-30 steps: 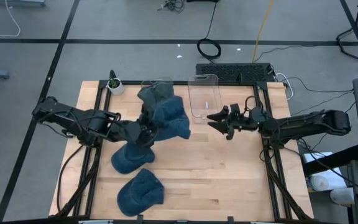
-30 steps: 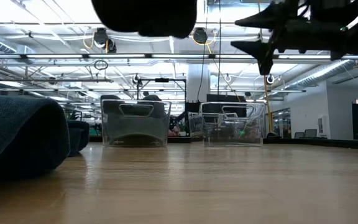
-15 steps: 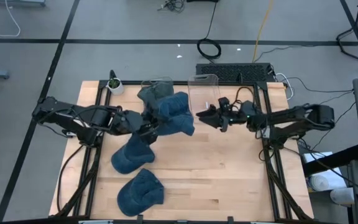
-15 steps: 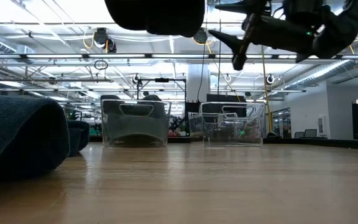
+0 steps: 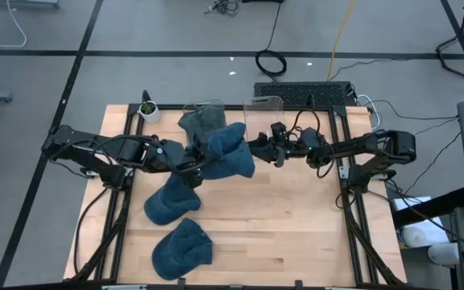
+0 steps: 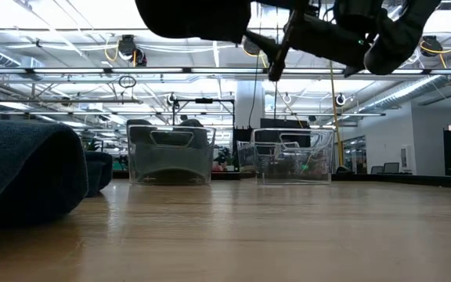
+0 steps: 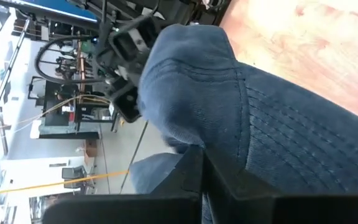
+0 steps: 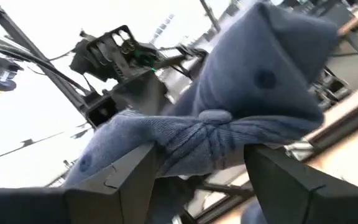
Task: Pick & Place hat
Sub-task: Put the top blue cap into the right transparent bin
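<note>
1. Right gripper [image 5: 258, 148] has slid across to the lifted hat [image 5: 228, 153], fingers spread wide either side of its edge.
2. Left gripper [image 5: 193, 167] stays clamped on the hat, above the table [image 5: 296, 234].
3. Looks like a handover starting.

You have three blue hats and one grey-green hat on view from above: one raised hat [image 5: 230, 153] over the middle of the tabletop [image 5: 296, 234], one hat at the back [image 5: 197, 122] by the bins, one flat hat [image 5: 167, 205] left of centre, and one front hat [image 5: 181, 247] near the front edge. You have two clear plastic bins: a left bin [image 5: 205, 107] and a right bin [image 5: 266, 122]. You have one small potted plant [image 5: 149, 108] at the back left corner. You have two arms, so two tools: the left tool [image 5: 190, 167] and the right tool [image 5: 256, 147].
</note>
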